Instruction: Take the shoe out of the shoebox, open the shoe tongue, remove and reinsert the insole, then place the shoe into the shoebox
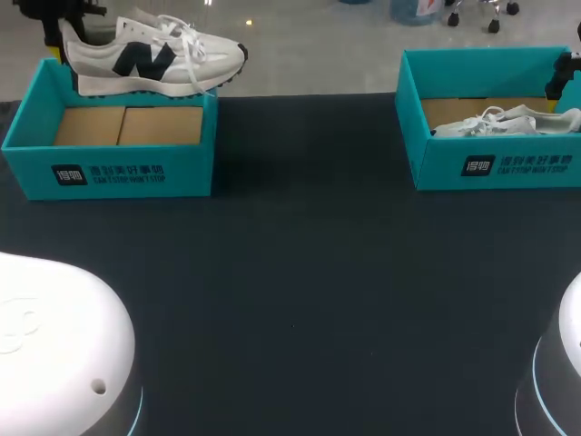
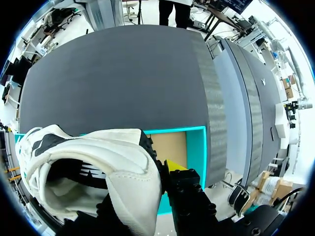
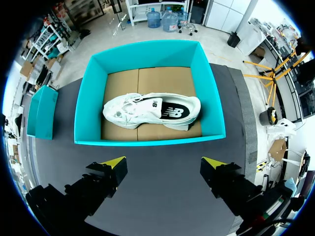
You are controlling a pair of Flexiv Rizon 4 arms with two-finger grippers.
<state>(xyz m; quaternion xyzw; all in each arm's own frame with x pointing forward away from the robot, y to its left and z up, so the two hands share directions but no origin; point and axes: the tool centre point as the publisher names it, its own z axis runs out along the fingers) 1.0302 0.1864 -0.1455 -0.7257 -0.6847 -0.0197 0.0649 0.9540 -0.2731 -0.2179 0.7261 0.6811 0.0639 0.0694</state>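
- While the left gripper (image 1: pixel 60 47) holds the shoe (image 1: pixel 150 56) by the heel, pinched at the collar, the shoe hangs upright, sole down, above the far rim of the left box (image 1: pixel 109 173).
- Its long axis runs level from the gripped heel out to the toe, which points toward the middle of the bench (image 1: pixel 300 272). In the left wrist view only one yellow tip shows, against the outside of the heel; the other finger is hidden by the shoe.
- I judge the take-out step to be nearly done: the shoe is lifted above the box but not yet set down. The bare bench lies on my side of the box, so the next move probably carries the shoe over the near wall and down.
- The right gripper (image 3: pixel 163 164) stands wide and holds nothing, over the bench just short of the right box (image 3: pixel 147 54).
- Another shoe (image 3: pixel 147 111) stands upright in that box, ahead of the right gripper, its long axis parallel to the line between the fingers.
- The left arm alone has the held shoe; the right is well apart, across the bench.
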